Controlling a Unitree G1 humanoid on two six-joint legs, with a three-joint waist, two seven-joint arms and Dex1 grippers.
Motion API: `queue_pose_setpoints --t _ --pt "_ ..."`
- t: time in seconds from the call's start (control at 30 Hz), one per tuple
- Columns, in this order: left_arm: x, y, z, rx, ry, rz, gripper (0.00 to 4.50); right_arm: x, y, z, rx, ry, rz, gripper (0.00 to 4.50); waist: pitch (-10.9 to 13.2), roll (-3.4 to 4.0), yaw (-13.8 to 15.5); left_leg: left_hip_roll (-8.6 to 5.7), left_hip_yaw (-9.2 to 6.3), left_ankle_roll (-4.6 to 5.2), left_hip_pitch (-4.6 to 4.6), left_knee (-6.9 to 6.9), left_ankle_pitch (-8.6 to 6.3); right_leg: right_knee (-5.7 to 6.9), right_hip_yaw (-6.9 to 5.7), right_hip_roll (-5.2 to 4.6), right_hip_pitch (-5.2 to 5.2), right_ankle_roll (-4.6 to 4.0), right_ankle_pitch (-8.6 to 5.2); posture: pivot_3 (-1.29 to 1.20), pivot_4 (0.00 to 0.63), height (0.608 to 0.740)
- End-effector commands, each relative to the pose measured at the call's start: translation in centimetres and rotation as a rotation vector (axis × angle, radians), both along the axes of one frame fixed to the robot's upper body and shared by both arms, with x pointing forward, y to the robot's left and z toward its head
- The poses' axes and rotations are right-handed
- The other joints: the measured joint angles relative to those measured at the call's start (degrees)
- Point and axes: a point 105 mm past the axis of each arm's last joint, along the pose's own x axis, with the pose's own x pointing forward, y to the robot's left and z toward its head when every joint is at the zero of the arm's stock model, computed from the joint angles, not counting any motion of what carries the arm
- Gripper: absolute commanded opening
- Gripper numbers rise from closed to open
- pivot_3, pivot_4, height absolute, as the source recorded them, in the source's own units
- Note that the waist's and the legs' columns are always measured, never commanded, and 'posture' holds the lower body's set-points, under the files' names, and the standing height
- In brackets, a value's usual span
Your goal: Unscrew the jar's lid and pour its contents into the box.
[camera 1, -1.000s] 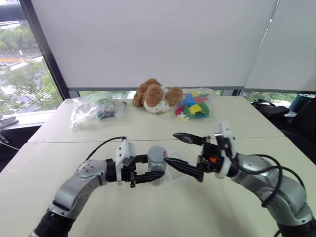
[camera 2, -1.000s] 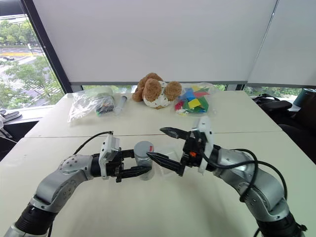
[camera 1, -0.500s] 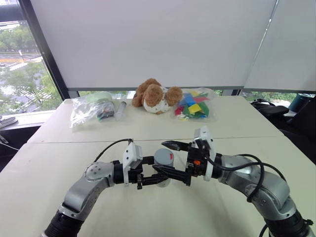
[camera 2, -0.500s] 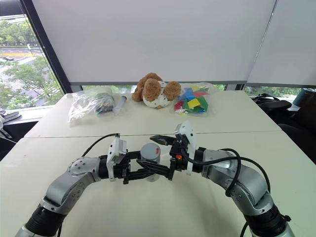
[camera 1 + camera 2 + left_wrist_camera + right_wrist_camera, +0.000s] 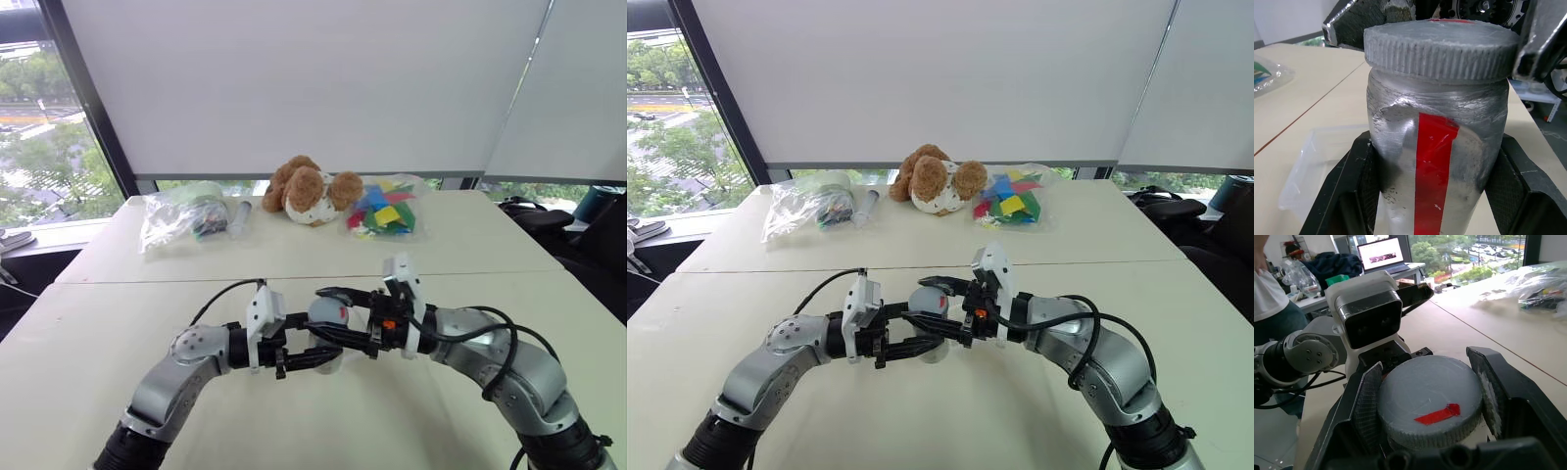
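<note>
The jar (image 5: 1437, 161) stands upright just above the table (image 5: 137, 304), with the clear box (image 5: 1317, 171) lying to the right of it; the left gripper (image 5: 312, 352) is clamped on its body and the right gripper (image 5: 1427, 404) has its fingers closed against the rim of the lid (image 5: 1430, 399). For a clean unscrewing, I judge the right wrist should roll about the jar's vertical axis. The left grip should hold the body square and not let it turn with the cap.
</note>
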Motion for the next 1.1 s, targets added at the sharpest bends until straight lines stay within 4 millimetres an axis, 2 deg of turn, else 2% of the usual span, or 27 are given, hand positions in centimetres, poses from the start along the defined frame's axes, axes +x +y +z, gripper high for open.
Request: queue_pose_setpoints --t 0.03,0.17,0.23,0.47,0.6,0.63,0.73,0.8,0.9,1.1 --pt "-1.1 0.2 1.5 -0.016 -0.059 -0.119 2.24 -1.9 -0.4 1.7 -0.01 -0.048 0.21 2.32 0.0 0.01 0.0 0.0 0.01 0.0 0.0 0.0 0.0 0.0 0.0 0.0 -0.01 0.0 0.0 0.0 0.15 0.74" --pt "-2.1 0.3 2.2 -0.01 -0.044 -0.263 2.24 -3.4 -1.4 2.2 -0.129 -0.035 0.454 2.32 0.0 0.01 0.0 0.0 0.0 0.0 0.0 0.01 0.0 0.0 0.0 0.0 -0.01 -0.01 0.0 0.0 0.15 0.74" --pt "-2.6 0.1 2.8 -0.02 -0.038 -0.322 2.24 -3.2 -1.5 2.7 -0.179 -0.052 0.513 2.32 0.0 0.01 0.0 0.0 0.0 0.0 0.01 0.02 0.0 0.0 0.0 0.01 0.0 -0.01 0.0 0.0 0.15 0.74" --pt "-2.9 -0.4 3.8 -0.033 -0.043 -0.354 2.24 -2.0 -0.9 3.7 -0.18 -0.099 0.511 2.32 0.0 0.01 -0.3 0.04 -0.03 0.01 -0.01 -0.04 -0.01 0.04 0.0 0.08 -0.07 0.02 0.0 0.0 0.15 0.74" --pt "-2.7 -0.2 4.2 -0.05 -0.033 -0.318 2.24 -1.7 -0.5 5.1 -0.098 -0.154 0.458 4.28 0.0 0.0 -0.3 0.04 -0.03 0.01 -0.03 -0.03 0.0 0.08 0.0 0.07 -0.11 0.02 0.01 0.0 0.15 0.74" --pt "-2.6 0.0 4.3 -0.053 -0.029 -0.303 2.24 -1.6 -0.5 5.7 -0.069 -0.177 0.435 4.46 0.0 0.0 -0.3 0.04 -0.03 0.01 -0.02 -0.03 0.0 0.09 0.0 0.07 -0.11 0.02 0.01 0.0 0.15 0.74" --pt "-1.9 0.4 4.5 -0.081 -0.017 -0.224 2.24 -0.9 -1.1 7.6 0.015 -0.223 0.341 4.46 0.0 0.0 -0.3 0.04 -0.03 0.01 -0.02 -0.03 0.0 0.11 0.01 0.07 -0.12 0.02 0.01 0.0 0.15 0.74" --pt "-0.9 0.7 4.3 -0.095 -0.021 -0.145 2.24 -0.4 -1.6 8.0 0.04 -0.24 0.267 4.46 0.0 0.0 -0.2 0.04 -0.01 0.01 -0.03 -0.03 0.0 0.11 0.02 0.06 -0.12 0.03 0.01 0.0 0.15 0.74" --pt "0.3 0.8 3.8 -0.094 -0.025 -0.055 2.24 0.0 -1.5 7.1 0.037 -0.225 0.198 4.46 0.0 -0.01 0.0 0.04 -0.02 0.01 -0.03 -0.02 0.0 0.11 0.02 0.06 -0.12 0.02 0.01 0.0 0.15 0.74" --pt "1.0 0.3 3.0 -0.1 -0.009 0.001 2.24 0.0 0.8 5.6 0.057 -0.171 0.163 4.46 0.0 0.0 -0.3 0.04 -0.01 0.01 -0.02 -0.04 0.0 0.14 0.03 0.08 -0.14 0.03 0.02 0.0 0.15 0.74"
